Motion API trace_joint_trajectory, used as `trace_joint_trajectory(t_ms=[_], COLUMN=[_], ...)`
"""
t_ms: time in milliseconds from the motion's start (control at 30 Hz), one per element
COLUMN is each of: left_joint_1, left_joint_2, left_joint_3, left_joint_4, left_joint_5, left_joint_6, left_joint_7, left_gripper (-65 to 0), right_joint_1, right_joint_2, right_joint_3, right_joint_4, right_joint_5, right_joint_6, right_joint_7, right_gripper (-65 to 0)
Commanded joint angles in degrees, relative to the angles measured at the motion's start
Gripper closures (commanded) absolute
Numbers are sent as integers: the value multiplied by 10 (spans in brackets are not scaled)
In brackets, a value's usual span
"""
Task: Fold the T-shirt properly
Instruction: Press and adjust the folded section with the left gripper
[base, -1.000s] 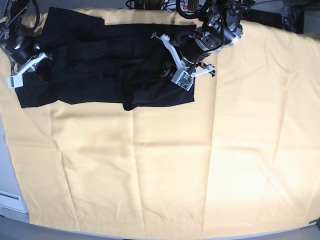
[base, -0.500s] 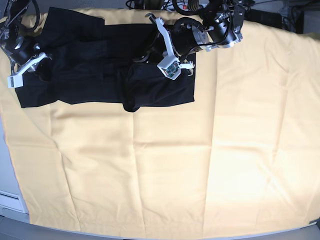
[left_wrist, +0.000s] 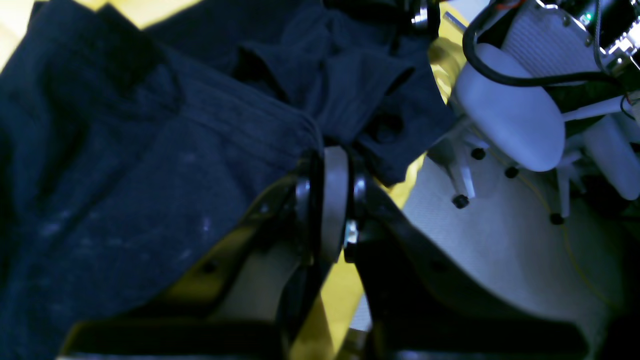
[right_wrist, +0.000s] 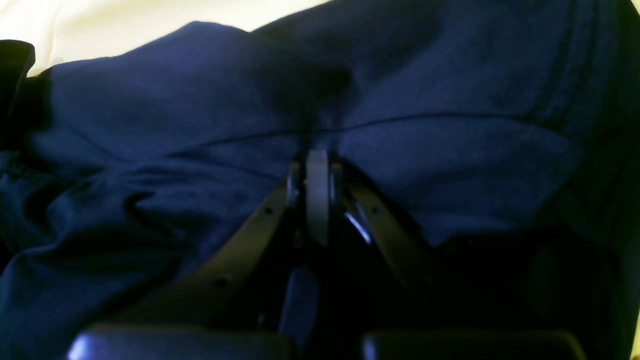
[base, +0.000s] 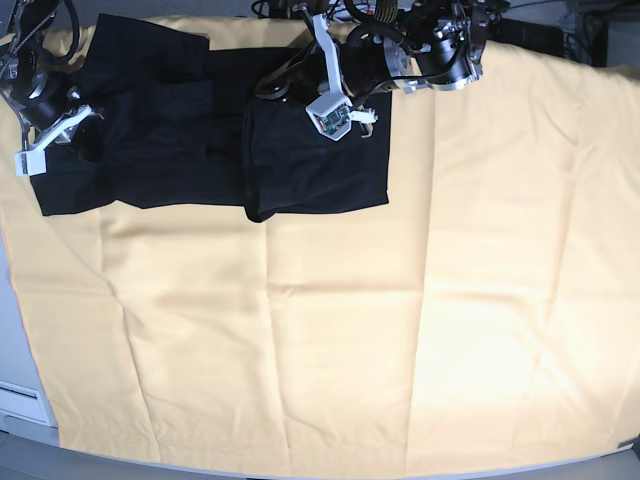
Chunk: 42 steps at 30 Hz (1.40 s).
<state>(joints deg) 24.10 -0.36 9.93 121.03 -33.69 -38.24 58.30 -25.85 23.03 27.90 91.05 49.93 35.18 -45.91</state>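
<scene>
Black T-shirt (base: 210, 140) lies far left, pinched by both closed grippers: left gripper (left_wrist: 332, 150), right gripper (right_wrist: 315, 150). Left gripper has carried its fold toward the other arm.

My left gripper (left_wrist: 332, 150) closed, pinching a bunched fold of the black T-shirt (left_wrist: 150, 165), yellow cloth (left_wrist: 340, 290) beneath, white arm housing (left_wrist: 510, 120) at right.

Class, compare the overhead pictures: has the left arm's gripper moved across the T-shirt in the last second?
Yes. The left gripper, shut on the T-shirt, has travelled toward the table's back edge and the other arm, away from the shirt's front hem on the yellow cloth.
</scene>
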Motion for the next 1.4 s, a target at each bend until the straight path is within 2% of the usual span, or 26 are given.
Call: trace_joint_trajectory(t_ms=[0, 200, 267, 400, 433, 467, 600, 633, 667, 733, 767, 833, 933, 1000, 1133, 1233, 1367], left_joint_1=[5, 16, 16, 16, 16, 16, 16, 15, 14, 10, 10, 10, 9, 9, -1, -23, -49], left_joint_2=[2, 2, 2, 2, 2, 2, 2, 2, 2, 2, 2, 2, 2, 2, 2, 2, 2], left_joint_3=[1, 1, 1, 1, 1, 1, 1, 1, 1, 1, 1, 1, 1, 1, 1, 1, 2], left_joint_4=[10, 7, 7, 7, 8, 9, 46, 63, 81, 112, 121, 120, 108, 95, 42, -5, -54], left_joint_5=[-17, -18, -18, -74, -89, -100, -109, -105, -95, -51, -23, 54, 159, 197, 240, 281, 285], left_joint_6=[-9, -18, -18, -18, -18, -18, -18, -18, -18, -18, -18, -18, 86, 125, 134, 191, 194], left_joint_7=[-12, -16, -28, -23, -20, -21, -22, -27, -29, -30, -32, -69, -115, -132, -140, -146, -148], left_gripper=[0, -1, -88, -375, -411, -419, -410, -369, -293, -62, 0, 0, 0, 0, 0, 0, 0], right_joint_1=[-8, -8, -8, -8, -8, -8, -8, -8, -8, -8, -8, -8, -8, -8, -8, -8, -8], right_joint_2=[5, 5, 5, 5, 5, 5, 5, 5, 5, 5, 5, 5, 5, 5, 5, 5, 5], right_joint_3=[-2, -2, -2, -2, -2, -2, -2, -2, -2, -2, -2, -2, -2, -2, -2, -2, -2], right_joint_4=[-4, -4, -4, -4, -4, -4, -4, -4, -4, -4, -4, -4, -4, -4, -4, -4, -4], right_joint_5=[-32, -32, -32, -32, -32, -32, -32, -32, -32, -32, -32, -32, -32, -32, -32, -32, -32], right_joint_6=[-3, -2, -2, -2, -2, -2, -2, -2, -2, -2, -2, -2, -2, -2, -2, -2, -2], right_joint_7=[-47, -47, -47, -47, -47, -47, -52, -52, -52, -52, -52, -54, -54, -54, -54, -53, -54], right_gripper=[0, 0, 0, 0, 0, 0, 0, 0, 0, 0, 0, 0, 0, 0, 0, 0, 0])
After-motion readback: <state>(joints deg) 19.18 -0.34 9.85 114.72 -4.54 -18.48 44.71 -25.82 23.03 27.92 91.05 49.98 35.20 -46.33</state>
